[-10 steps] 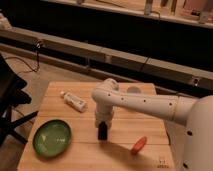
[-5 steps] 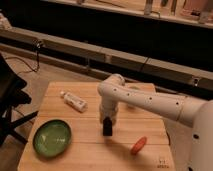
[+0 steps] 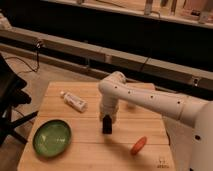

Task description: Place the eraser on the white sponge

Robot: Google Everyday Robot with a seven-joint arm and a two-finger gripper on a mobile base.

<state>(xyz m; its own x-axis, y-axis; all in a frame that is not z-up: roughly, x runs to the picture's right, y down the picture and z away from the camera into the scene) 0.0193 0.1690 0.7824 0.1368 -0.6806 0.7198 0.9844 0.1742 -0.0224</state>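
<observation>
My gripper [image 3: 107, 125] points down at the middle of the wooden table [image 3: 90, 150], below the white arm's wrist. It is shut on the eraser [image 3: 107, 128], a small dark block that sits low over the tabletop at the gripper's tip. The block does not touch the wood. A small pale patch just right of the arm, behind the forearm, looks like the white sponge [image 3: 131, 105]. It is mostly hidden by the arm. The gripper is to the front left of it.
A white bottle with a label [image 3: 75, 101] lies at the back left. A green bowl [image 3: 52, 137] sits at the front left. An orange-red carrot-shaped thing [image 3: 139, 145] lies at the front right. A dark chair [image 3: 10, 100] stands left of the table.
The gripper with the dark block has moved a little to the right and slightly back across the table. It has barely moved in the last half second. The other things have not moved.
</observation>
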